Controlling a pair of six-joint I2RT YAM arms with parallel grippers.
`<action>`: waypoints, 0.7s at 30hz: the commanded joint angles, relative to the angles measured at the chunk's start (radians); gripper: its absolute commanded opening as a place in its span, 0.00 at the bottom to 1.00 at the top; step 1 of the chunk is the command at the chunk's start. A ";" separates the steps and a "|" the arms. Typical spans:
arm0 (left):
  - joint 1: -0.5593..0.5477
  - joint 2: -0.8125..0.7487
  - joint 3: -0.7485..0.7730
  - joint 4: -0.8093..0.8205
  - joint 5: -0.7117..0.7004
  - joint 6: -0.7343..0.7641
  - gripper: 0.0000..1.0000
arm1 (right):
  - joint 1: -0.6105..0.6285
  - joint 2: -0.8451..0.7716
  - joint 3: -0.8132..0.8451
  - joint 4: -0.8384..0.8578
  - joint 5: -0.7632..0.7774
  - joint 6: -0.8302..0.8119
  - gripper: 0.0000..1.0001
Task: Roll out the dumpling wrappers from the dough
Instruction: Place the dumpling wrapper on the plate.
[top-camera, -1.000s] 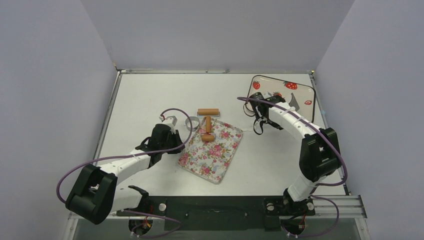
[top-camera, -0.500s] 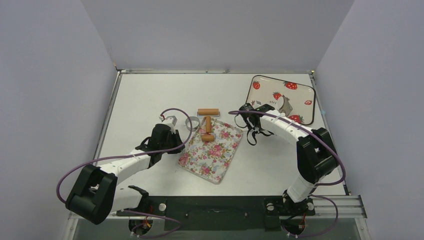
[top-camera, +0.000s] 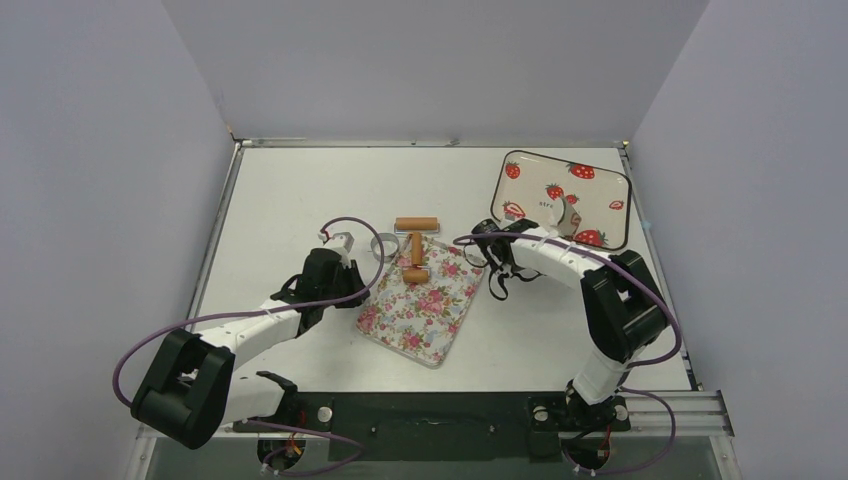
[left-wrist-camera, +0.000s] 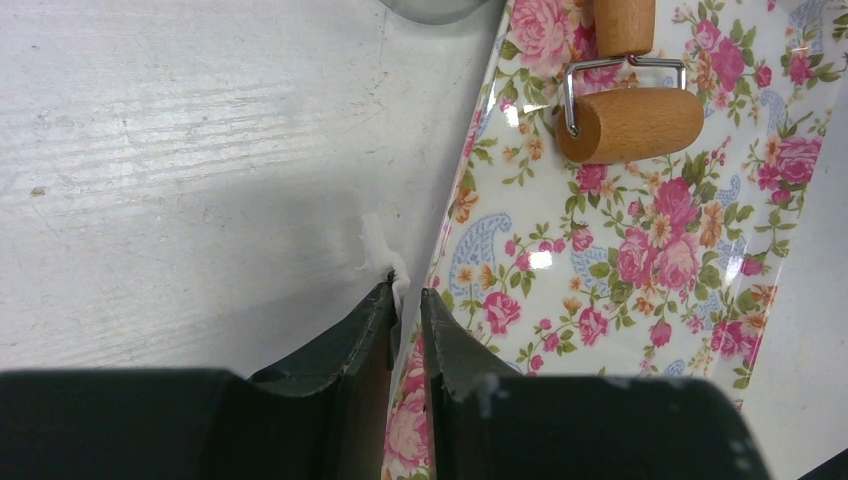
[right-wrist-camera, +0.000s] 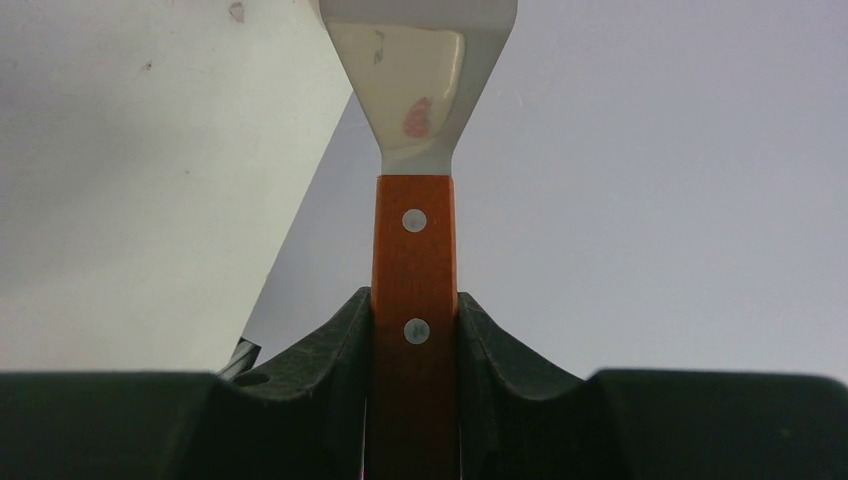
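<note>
Counting one roller (left-wrist-camera: 628, 124), one ring (top-camera: 381, 245), one spatula (right-wrist-camera: 420, 60), two trays. Right claw (right-wrist-camera: 414, 320), clamping the spatula handle, has swung from strawberry tray (top-camera: 545, 166) toward floral tray (top-camera: 425, 310). Left claw (left-wrist-camera: 405, 295), narrow, perhaps pinches its rim, a dough scrap (left-wrist-camera: 375, 245) touching its tip.

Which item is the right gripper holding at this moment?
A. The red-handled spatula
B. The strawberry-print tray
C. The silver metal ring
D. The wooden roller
A. In the right wrist view, the right gripper has its jaws closed on the handle of the red-handled spatula, with the blade pointing away. The wooden roller lies on the floral tray.
</note>
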 joint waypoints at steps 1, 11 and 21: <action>0.005 -0.022 -0.001 0.041 -0.008 -0.013 0.14 | 0.029 -0.006 -0.007 0.027 0.101 -0.032 0.00; 0.005 -0.030 -0.007 0.040 -0.007 -0.015 0.14 | 0.042 0.006 0.006 0.075 0.246 -0.058 0.00; 0.008 -0.034 -0.004 0.041 -0.011 -0.018 0.14 | 0.058 -0.017 -0.165 0.288 0.247 -0.219 0.00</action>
